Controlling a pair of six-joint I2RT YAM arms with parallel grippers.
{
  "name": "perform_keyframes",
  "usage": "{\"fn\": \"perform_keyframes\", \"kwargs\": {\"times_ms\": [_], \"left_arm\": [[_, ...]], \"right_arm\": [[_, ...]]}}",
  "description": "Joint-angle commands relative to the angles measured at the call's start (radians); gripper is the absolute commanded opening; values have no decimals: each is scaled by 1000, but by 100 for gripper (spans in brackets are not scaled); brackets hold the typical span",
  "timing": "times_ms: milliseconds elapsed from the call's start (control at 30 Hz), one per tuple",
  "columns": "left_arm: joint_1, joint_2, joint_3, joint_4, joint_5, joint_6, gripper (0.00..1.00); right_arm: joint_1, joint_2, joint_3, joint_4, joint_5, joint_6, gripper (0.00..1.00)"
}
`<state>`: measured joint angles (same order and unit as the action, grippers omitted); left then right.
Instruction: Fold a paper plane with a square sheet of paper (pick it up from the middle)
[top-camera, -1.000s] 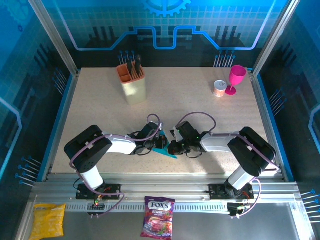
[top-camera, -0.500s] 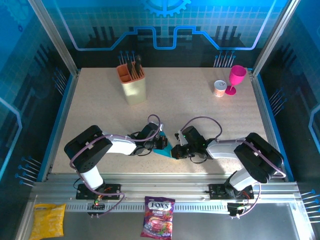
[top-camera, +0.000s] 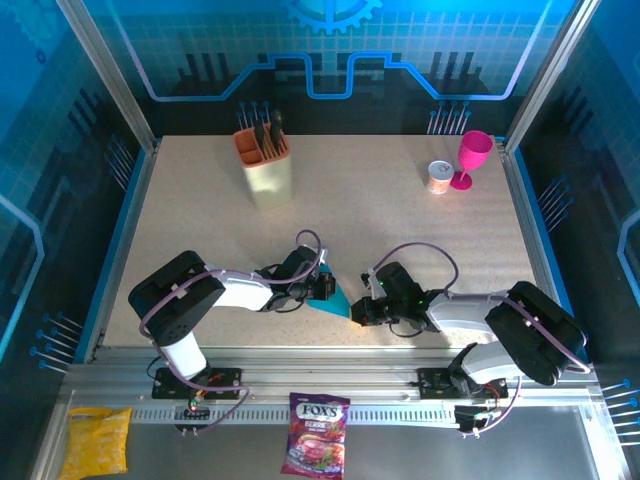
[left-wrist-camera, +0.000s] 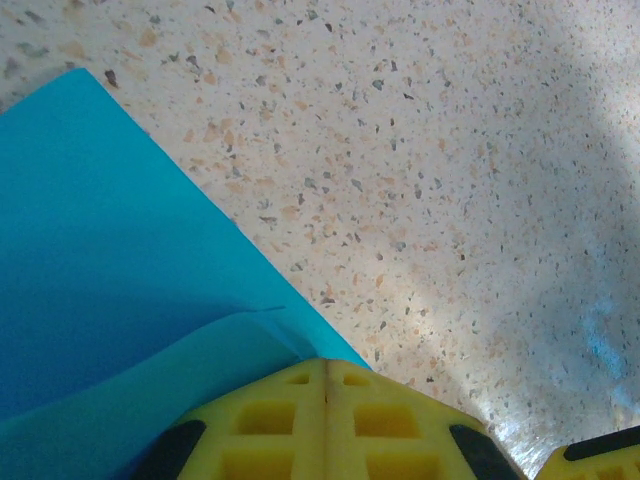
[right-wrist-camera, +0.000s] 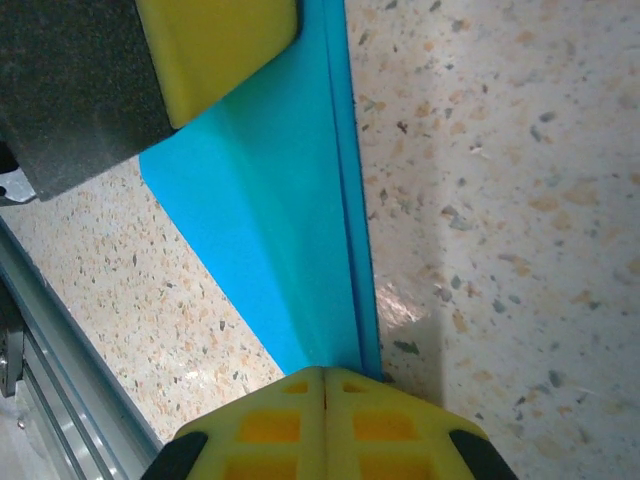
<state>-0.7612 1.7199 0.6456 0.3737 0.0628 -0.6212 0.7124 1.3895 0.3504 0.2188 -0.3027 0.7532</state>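
The cyan-blue sheet of paper (top-camera: 338, 300) lies folded into a narrow pointed strip on the speckled table near the front edge, between my two grippers. My left gripper (top-camera: 325, 290) is shut on its left end; in the left wrist view the yellow fingertips (left-wrist-camera: 326, 365) meet where a lifted layer of the paper (left-wrist-camera: 120, 260) runs in. My right gripper (top-camera: 358, 312) is shut on the right end; the paper's (right-wrist-camera: 270, 220) layered straight edge runs into the closed tips (right-wrist-camera: 325, 372). The left gripper's yellow finger (right-wrist-camera: 215, 50) rests on the strip's far end.
A beige utensil holder (top-camera: 265, 165) stands at the back left. A pink goblet (top-camera: 472, 158) and a small can (top-camera: 438, 177) stand at the back right. The metal front rail (right-wrist-camera: 30, 380) is close by. A candy bag (top-camera: 316, 435) and a yellow bag (top-camera: 95, 440) lie below the table.
My right gripper has slid right and toward the front edge, away from the left gripper. More of the cyan strip now shows between them. The left gripper has stayed put.
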Motion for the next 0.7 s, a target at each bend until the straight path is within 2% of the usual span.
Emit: {"fn": "perform_keyframes", "kwargs": {"times_ms": [0,167,367,533,667], "left_arm": [[17,44,-39,-90,-80,31,0],[29,48,-44,-86,-82,15,0],[37,45,-44,-87,-80,13,0],[39,45,-45,-89,-80,15,0],[39,43,-42,-91,-77,16,0]], "right_arm": [[2,32,-65,-242,23,36,0],[1,42,-73,-301,50,65,0],[1,-19,-78,-385,62,90,0],[1,-113,-88,-455,46,109,0],[-4,-237,-57,-593,83,82,0]]}}
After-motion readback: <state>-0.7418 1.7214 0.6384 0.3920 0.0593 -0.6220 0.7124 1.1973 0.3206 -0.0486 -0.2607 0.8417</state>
